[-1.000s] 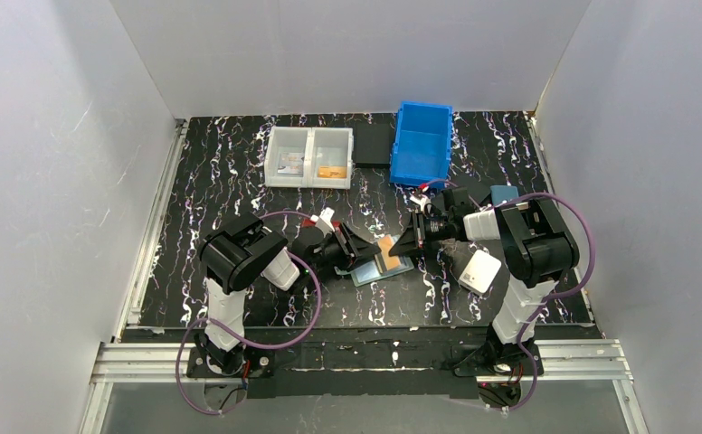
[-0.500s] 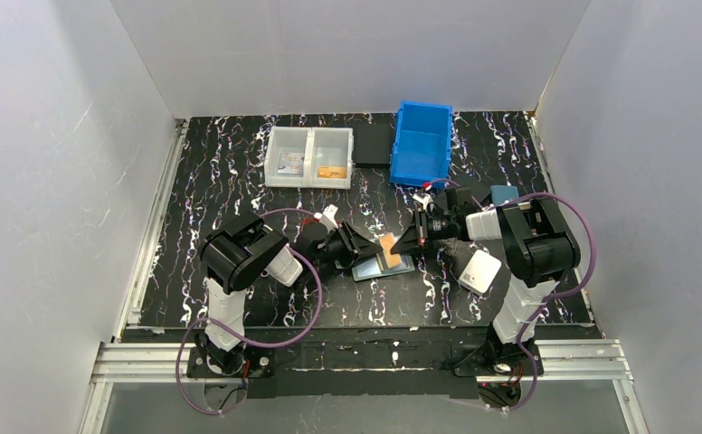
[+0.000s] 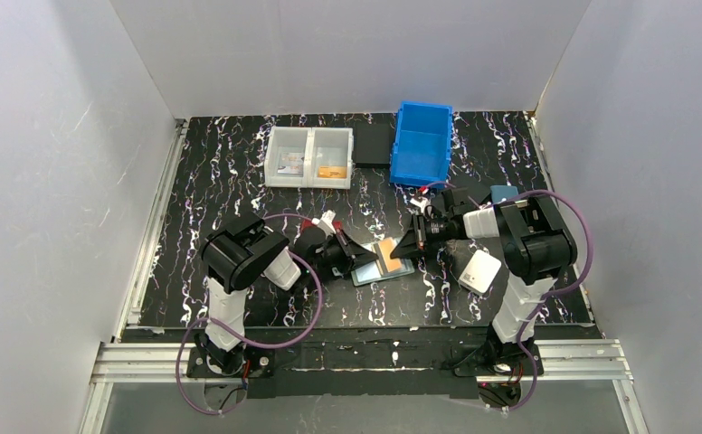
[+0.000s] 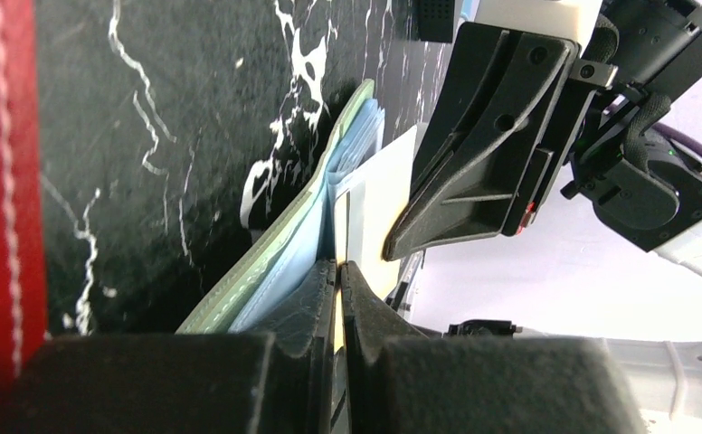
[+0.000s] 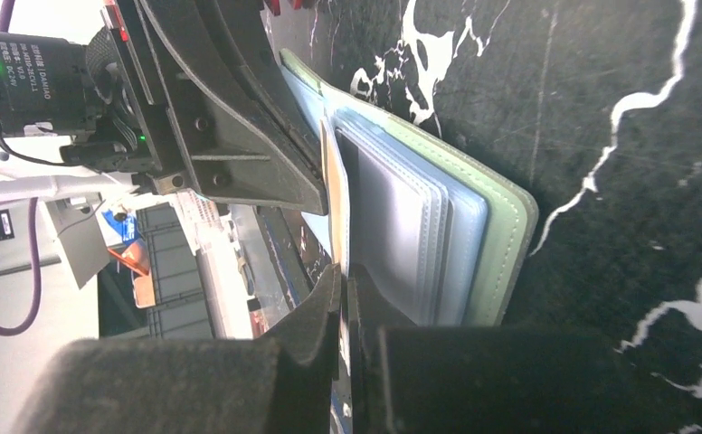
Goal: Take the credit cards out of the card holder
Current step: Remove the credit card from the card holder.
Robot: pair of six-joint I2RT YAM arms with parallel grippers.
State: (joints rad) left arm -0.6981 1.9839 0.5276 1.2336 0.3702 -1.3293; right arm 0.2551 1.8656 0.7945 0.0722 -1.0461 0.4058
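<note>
At the centre of the black, white-veined table (image 3: 230,181), between the two arms, the small sage-green folding leather-like card holder (image 5: 503,237) lies open and flat. At its left side, the left gripper (image 4: 339,269) has its fingers pressed together on a thin leaf. Whether that leaf is a card or one of the clear pocket sleeves (image 5: 402,231) cannot be told. A thin orange rectangular plastic credit card (image 3: 388,252) sits against the sleeves at mid-holder. On the right, the right gripper (image 5: 343,282) has its fingers clamped on the near edge of this card. The card is judged light, stiff and smooth-faced, so it can slip. Grip it across both flat faces, close to the exposed edge. The holder is judged light and pliant and is likely to lift with the card unless held down. The soft sleeves are likely to drag on the card.
</note>
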